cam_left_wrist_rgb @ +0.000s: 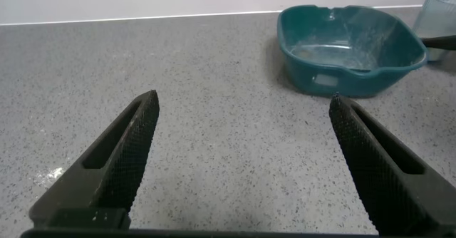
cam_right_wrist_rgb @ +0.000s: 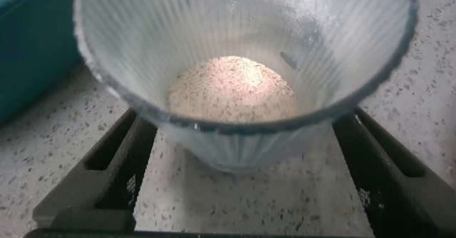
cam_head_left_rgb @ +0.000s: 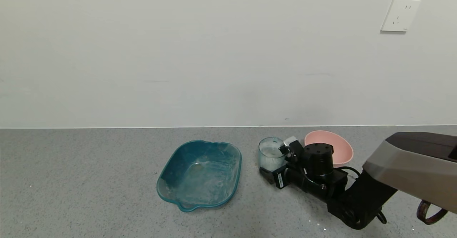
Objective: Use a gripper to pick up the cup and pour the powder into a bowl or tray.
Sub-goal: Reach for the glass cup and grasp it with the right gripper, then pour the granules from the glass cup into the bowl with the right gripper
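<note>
Your right pincer (cam_head_left_rgb: 276,163) sits apart around the upright cup (cam_head_left_rgb: 270,153) on the bench (cam_head_left_rgb: 107,181), not yet clamped; the pink bowl (cam_head_left_rgb: 334,146) lies just behind. The left pincer (cam_left_wrist_rgb: 242,167) idles open, well away.

Left gripper (cam_left_wrist_rgb: 242,159) with two black ribbed fingers (cam_left_wrist_rgb: 132,149) spread wide apart above the grey speckled stone surface (cam_left_wrist_rgb: 214,74). Beyond it stands a teal squarish plastic tray (cam_left_wrist_rgb: 349,49); a translucent blue-grey ribbed cup (cam_left_wrist_rgb: 436,10) shows at the frame edge.

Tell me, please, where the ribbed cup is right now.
In the head view the cup stands right of centre, between the teal tray and pink bowl, within the right gripper.
</note>
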Robot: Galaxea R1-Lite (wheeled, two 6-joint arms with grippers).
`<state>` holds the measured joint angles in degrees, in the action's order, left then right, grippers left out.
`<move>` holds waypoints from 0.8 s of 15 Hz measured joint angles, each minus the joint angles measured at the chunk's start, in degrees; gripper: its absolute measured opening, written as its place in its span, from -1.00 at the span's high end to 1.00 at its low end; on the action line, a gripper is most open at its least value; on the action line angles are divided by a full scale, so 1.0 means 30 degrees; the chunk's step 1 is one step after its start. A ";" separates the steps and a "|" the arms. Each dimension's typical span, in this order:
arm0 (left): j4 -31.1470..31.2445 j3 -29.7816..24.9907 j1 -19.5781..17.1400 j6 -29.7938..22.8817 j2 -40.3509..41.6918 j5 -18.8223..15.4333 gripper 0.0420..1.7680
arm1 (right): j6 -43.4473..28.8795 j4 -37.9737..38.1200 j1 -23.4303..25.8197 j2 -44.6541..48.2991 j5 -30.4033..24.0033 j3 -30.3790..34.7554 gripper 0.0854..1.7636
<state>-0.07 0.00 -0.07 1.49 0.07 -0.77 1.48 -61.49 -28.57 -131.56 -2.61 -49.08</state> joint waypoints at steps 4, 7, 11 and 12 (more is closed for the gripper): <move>0.0000 0.0000 0.0000 0.0000 0.0000 -0.0008 -0.94 | 0.0020 0.0020 0.0061 -0.0585 0.0000 -0.0589 -0.94; 0.0000 0.0000 0.0000 0.0000 0.0000 0.0000 -0.94 | 0.0028 0.0028 0.0065 -0.0744 -0.0037 -0.0801 -0.69; 0.0000 0.0000 0.0000 -0.0004 0.0000 0.0000 -0.94 | 0.0028 0.0016 0.0065 -0.0837 0.0000 -0.0939 -0.46; 0.0000 0.0000 0.0000 0.0000 0.0000 -0.0008 -0.94 | 0.0028 0.0020 0.0045 -0.0829 0.0008 -0.0947 -0.45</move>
<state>-0.07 0.00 -0.07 1.49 0.07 -0.79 1.56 -61.43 -28.44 -134.05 -2.58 -51.92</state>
